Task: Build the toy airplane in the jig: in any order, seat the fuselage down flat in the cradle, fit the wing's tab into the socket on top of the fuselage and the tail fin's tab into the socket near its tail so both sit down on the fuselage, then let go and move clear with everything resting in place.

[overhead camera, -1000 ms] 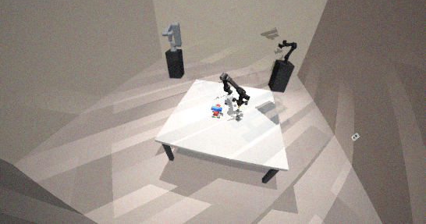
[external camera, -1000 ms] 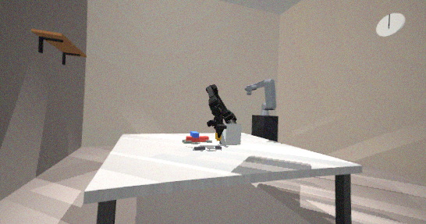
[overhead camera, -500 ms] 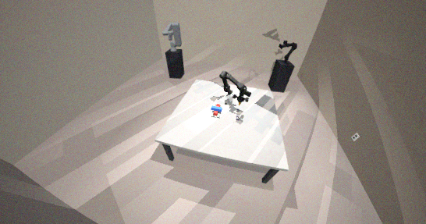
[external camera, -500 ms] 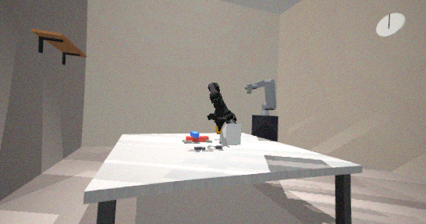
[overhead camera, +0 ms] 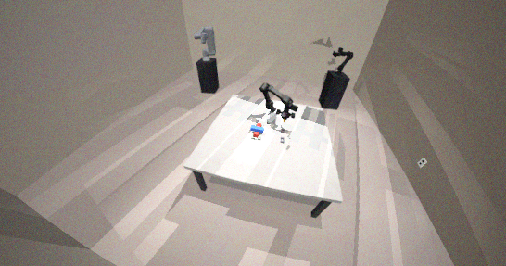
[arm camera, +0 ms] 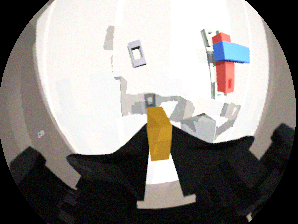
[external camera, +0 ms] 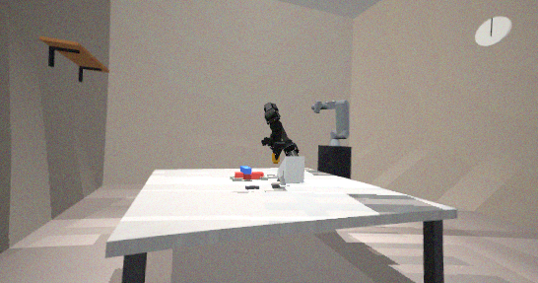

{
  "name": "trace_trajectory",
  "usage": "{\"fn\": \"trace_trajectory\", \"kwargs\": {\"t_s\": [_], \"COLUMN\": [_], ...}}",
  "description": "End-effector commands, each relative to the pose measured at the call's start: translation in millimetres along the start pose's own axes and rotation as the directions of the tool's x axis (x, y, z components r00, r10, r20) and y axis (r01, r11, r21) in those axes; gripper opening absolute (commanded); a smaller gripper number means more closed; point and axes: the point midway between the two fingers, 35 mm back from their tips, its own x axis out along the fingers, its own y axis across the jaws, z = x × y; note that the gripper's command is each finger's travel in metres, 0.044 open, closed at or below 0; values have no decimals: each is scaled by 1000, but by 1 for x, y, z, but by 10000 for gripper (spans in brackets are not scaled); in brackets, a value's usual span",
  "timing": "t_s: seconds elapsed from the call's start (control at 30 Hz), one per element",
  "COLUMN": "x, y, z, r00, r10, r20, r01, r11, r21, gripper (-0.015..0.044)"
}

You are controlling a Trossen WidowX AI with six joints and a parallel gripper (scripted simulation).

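Observation:
The red fuselage (overhead camera: 256, 134) (external camera: 256, 176) (arm camera: 225, 77) lies lengthwise in the pale cradle (arm camera: 212, 82); it looks level. The blue wing (overhead camera: 257, 129) (external camera: 245, 170) (arm camera: 235, 52) lies crosswise on top of the fuselage and looks seated, though its tab is hidden. A darker socket shows on the fuselage's bare end in the wrist view. My gripper (overhead camera: 284, 119) (external camera: 276, 155) (arm camera: 156, 125) is shut on the orange tail fin (external camera: 275, 160) (arm camera: 159, 142). It holds the fin above the table, to one side of the cradle and clear of the fuselage.
A grey holder (overhead camera: 282, 139) (external camera: 252, 187) (arm camera: 131, 55) with an opening stands on the table (overhead camera: 301, 175) (external camera: 197, 211). A second small holder (external camera: 278, 185) (arm camera: 150, 100) is nearer the fin in the wrist view. A light grey block (overhead camera: 271, 118) (external camera: 295, 170) (arm camera: 202, 127) is by the arm's base.

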Motion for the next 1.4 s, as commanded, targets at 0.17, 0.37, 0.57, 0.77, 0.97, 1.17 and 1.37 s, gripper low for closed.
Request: {"fn": "trace_trajectory", "kwargs": {"t_s": [0.17, 0.37, 0.57, 0.77, 0.97, 1.17, 1.37], "x": [-1, 0, 2, 5, 9, 13, 17], "y": [-22, -38, -56, -74, -92, -111, -130], "z": [18, 30, 40, 48, 55, 61, 64], "r00": [1000, 999, 999, 998, 998, 998, 998], "r10": [27, 41, 52, 61, 66, 69, 68], "r20": [-4, -6, -6, -5, -2, 1, 4], "r01": [-27, -41, -53, -61, -66, -68, -67], "r11": [1000, 999, 998, 997, 996, 996, 995], "r21": [-16, -28, -39, -48, -56, -64, -71], "gripper": [0, 0, 0, 0, 0, 0, 0]}}
